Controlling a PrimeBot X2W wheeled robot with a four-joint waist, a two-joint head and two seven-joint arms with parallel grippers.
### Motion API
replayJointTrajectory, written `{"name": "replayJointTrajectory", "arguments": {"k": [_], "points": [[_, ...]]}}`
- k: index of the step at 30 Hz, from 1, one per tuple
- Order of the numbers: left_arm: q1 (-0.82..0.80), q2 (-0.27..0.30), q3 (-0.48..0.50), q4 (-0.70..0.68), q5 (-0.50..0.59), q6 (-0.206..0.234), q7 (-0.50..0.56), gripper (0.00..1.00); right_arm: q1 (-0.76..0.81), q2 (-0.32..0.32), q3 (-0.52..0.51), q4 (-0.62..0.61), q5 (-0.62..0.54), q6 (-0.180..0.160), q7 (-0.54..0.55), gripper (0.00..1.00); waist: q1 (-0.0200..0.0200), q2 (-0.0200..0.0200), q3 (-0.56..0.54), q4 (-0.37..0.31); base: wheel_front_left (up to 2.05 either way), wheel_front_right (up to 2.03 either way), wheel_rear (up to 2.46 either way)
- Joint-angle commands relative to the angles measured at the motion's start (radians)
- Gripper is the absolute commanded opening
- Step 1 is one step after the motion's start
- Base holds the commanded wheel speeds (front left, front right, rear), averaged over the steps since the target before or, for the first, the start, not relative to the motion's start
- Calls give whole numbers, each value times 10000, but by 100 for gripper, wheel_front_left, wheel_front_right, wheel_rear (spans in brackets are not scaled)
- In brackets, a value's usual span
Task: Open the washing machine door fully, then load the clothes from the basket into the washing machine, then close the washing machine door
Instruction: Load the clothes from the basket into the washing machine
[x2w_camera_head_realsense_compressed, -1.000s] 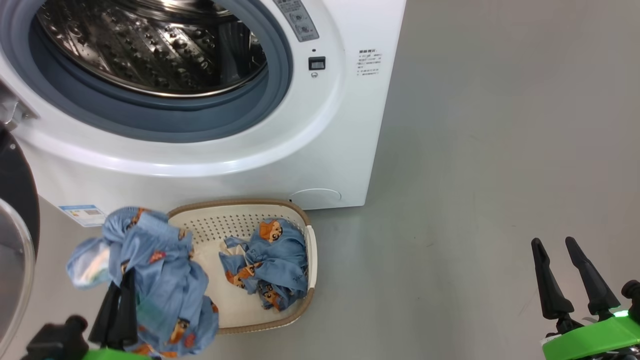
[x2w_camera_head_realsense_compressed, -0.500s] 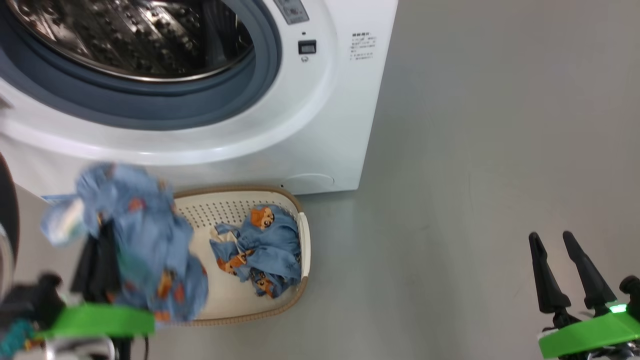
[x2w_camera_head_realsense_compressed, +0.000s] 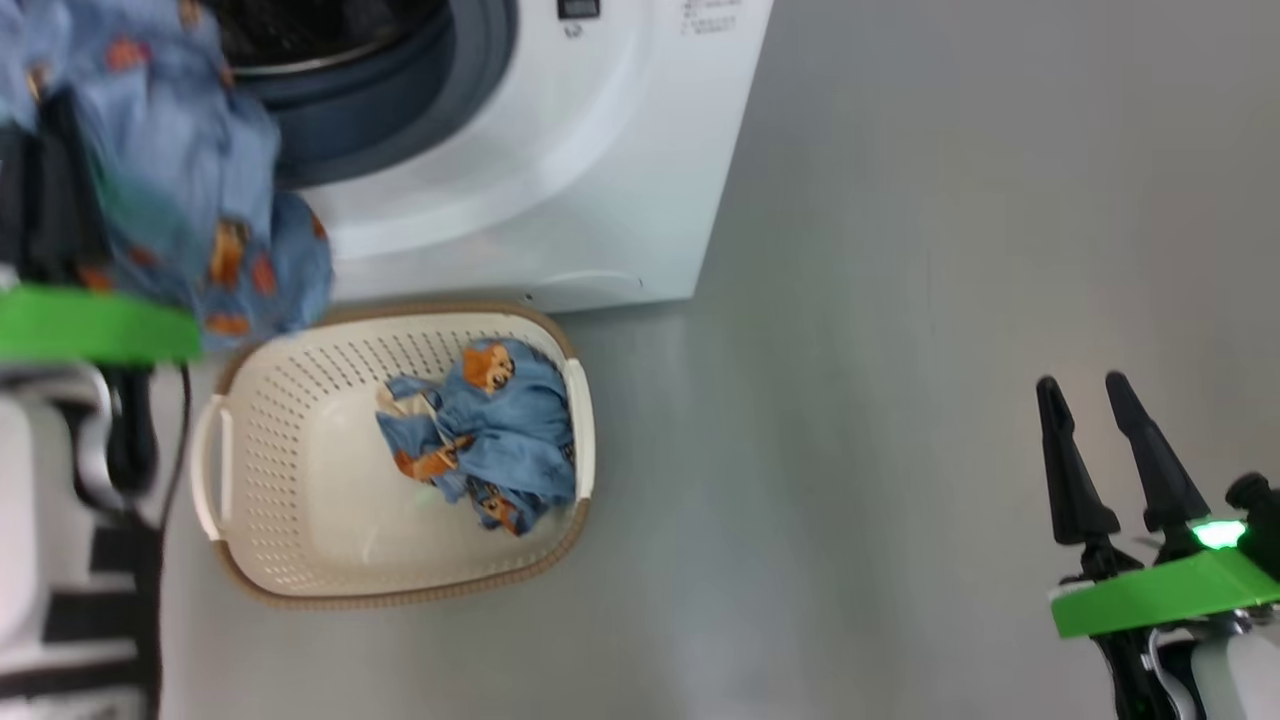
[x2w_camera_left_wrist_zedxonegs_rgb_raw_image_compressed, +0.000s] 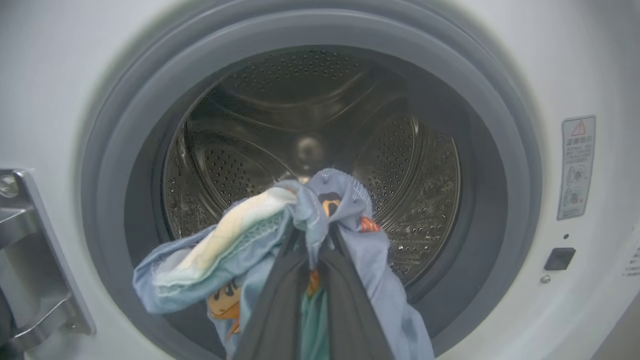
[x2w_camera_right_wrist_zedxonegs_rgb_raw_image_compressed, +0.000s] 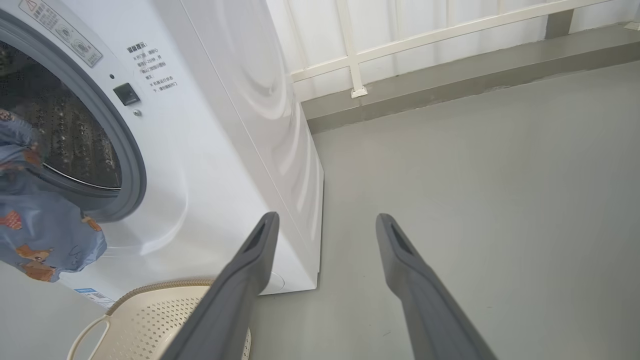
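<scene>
A: Where do we have the first piece of clothing?
B: Our left gripper is clamped tight on one blue garment, right in front of the washing machine. The two fingers point straight into the open mouth, at the middle of the steel drum. We cannot tell whether the tips are past the grey seal.
A: How does the cloth hang?
B: It is bunched over the fingertips and spills down both sides of them. Its long axis runs downward, from the level of the drum's centre to below the seal's lower edge. From the right wrist camera we see its tail dangle in front of the lower rim of the mouth.
A: And the other garment?
B: It lies crumpled in the basket, which sits on the floor just in front of the machine's foot, long side along the machine's front. The garment is at the basket's end nearer the machine's front corner. Its length runs away from the machine, with an orange face print at the end toward the machine.
A: And our right gripper?
B: Its fingers are spread wide and hold nothing. It hangs over bare floor, well off to the side of the machine and well apart from the basket. The fingers point past the machine's front corner.
</scene>
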Motion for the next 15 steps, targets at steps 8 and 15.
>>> {"name": "replayJointTrajectory", "arguments": {"k": [8, 15], "points": [[-2492, 943, -125, 2254, -266, -24, -61, 0, -569, 168, 439, -304, -45, 29, -48, 100, 1, 0, 1109, -680, 0, 0, 0], [-4144, 1366, -495, 4337, -442, -24, -61, 0, -854, 434, 654, -311, -47, 29, -48, 100, 1, 0, 1606, -1142, 0, 0, 0]]}}
